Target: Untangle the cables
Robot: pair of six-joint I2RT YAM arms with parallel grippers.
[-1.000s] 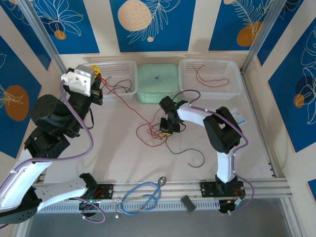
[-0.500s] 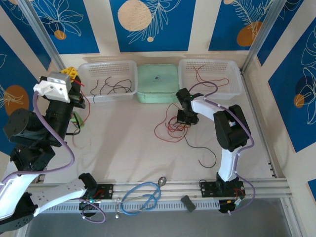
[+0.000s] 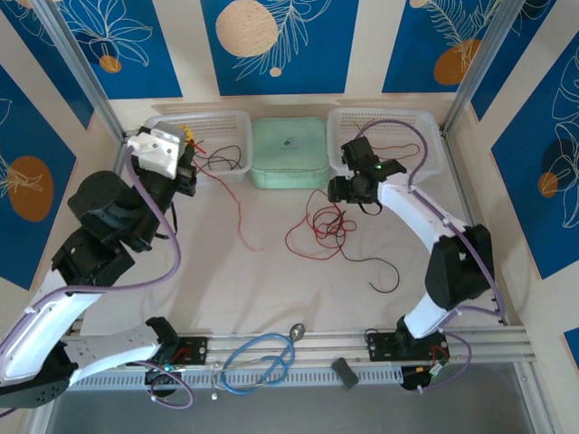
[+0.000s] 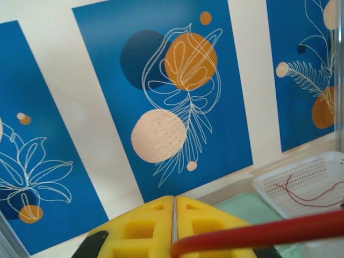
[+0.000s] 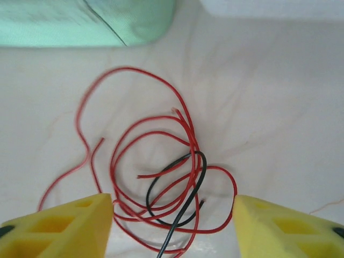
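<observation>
Left of the mint-green plastic box (image 3: 288,152), the left gripper (image 4: 174,209) clamps a thin red cable (image 4: 269,231). To its right, the right gripper (image 5: 171,207) gapes wide over tangled red-and-black cables (image 5: 188,161).

The near-left counter (image 3: 208,289) lies bare, an open passage. The far edge is walled by the left basket (image 3: 208,115), green box (image 3: 288,154) and right basket (image 3: 384,111). A red strand (image 4: 269,230), pinched in the left claw (image 4: 174,226), drapes onto the counter's left-centre. The tangle (image 3: 318,231) sits below the spread right claw (image 3: 351,192), seemingly with a gap.
</observation>
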